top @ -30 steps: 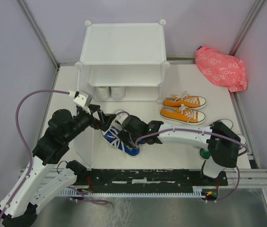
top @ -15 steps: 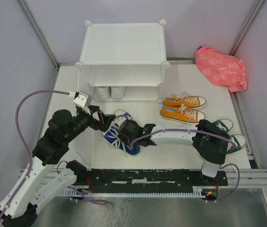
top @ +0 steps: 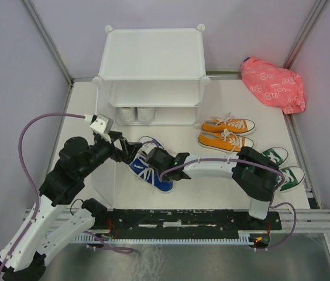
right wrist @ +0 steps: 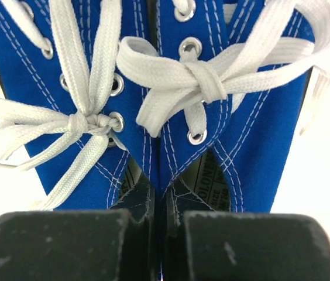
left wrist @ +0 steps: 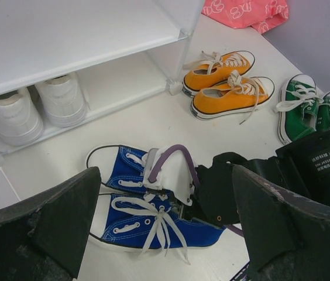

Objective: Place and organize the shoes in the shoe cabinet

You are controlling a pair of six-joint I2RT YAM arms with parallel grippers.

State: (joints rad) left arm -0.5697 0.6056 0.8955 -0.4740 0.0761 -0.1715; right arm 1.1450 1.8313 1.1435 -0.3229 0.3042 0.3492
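We see the right hand [top: 148, 159] pinching the inner collars of the 2 blue sneakers [top: 159, 184] together, its arm stretched left over the surface [top: 270, 126].

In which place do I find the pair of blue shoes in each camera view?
Top external: blue shoes left of centre, in front of the cabinet.
Left wrist: lower centre.
Right wrist: they fill the picture.
Shared landmark: the right claw, shut on their inner edges.
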